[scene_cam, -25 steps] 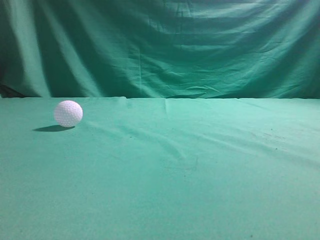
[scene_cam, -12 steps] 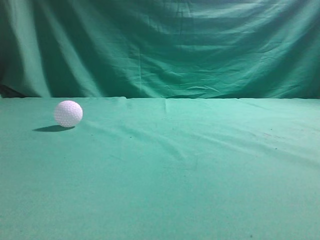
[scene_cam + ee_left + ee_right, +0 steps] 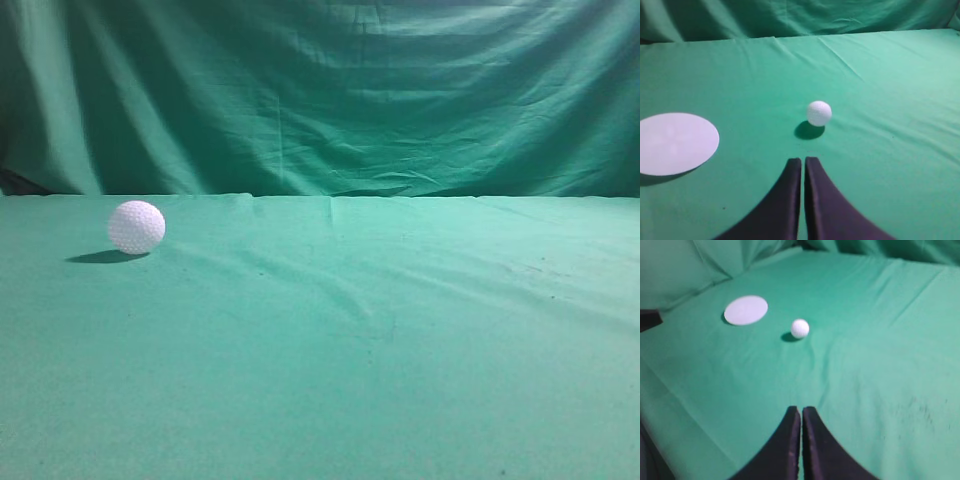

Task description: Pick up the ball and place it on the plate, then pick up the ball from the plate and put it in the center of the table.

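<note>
Dimpled white ball (image 3: 819,113) sits on the wrinkled green cloth of the table (image 3: 890,100), beside a flat round white plate (image 3: 676,143). Both dark curved tools, left tool (image 3: 803,162) and right tool (image 3: 801,411), are clenched empty, the ball lying apart ahead of their tips.

This looks like a staged test setup, a lab of some kind, not a home or shop; a green cloth (image 3: 400,380) covers the whole table, wrinkled and smudged in spots; more of the same green fabric hangs as a creased backdrop (image 3: 330,90) behind it; a dark corner (image 3: 649,319) shows past the cloth's edge; no furniture or room walls can be seen
</note>
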Available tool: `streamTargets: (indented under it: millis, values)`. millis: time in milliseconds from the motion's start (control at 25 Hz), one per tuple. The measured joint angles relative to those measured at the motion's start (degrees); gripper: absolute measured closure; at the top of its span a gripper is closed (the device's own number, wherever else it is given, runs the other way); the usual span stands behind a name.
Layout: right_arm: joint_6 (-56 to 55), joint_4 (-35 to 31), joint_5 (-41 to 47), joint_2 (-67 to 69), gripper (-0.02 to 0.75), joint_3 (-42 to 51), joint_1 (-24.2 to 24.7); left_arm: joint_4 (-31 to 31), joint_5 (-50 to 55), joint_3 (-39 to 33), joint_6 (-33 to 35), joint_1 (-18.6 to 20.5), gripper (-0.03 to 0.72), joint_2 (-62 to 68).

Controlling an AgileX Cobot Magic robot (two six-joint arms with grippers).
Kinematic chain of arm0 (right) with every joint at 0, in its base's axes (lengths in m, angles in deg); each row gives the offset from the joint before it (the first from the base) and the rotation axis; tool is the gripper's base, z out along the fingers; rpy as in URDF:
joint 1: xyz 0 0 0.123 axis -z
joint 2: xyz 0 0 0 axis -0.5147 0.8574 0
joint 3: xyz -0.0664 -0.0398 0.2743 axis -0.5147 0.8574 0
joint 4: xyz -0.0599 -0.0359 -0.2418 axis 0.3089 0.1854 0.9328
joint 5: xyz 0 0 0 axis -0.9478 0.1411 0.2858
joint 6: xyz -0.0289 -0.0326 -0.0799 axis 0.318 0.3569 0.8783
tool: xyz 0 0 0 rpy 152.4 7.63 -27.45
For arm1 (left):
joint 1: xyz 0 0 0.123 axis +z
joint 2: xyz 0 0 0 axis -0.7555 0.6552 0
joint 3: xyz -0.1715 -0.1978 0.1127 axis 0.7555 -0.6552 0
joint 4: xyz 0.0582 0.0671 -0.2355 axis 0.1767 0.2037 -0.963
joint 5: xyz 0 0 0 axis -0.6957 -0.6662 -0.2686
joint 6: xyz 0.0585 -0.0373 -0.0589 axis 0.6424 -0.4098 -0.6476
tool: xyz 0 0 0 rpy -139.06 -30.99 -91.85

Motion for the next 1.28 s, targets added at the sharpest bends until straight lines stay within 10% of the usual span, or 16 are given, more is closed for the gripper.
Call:
streamTargets:
  millis: [800,1280]
  values:
    - [0.23,-0.13,-26.61,-0.04,0.738,20.84,0.00,-4.48,-7.70,-1.77,0.00,0.00,0.688,0.00]
    - [1.13,5.09,-19.44,-0.04,0.738,22.33,0.00,-4.48,-7.72,-1.77,0.00,0.00,0.688,0.00]
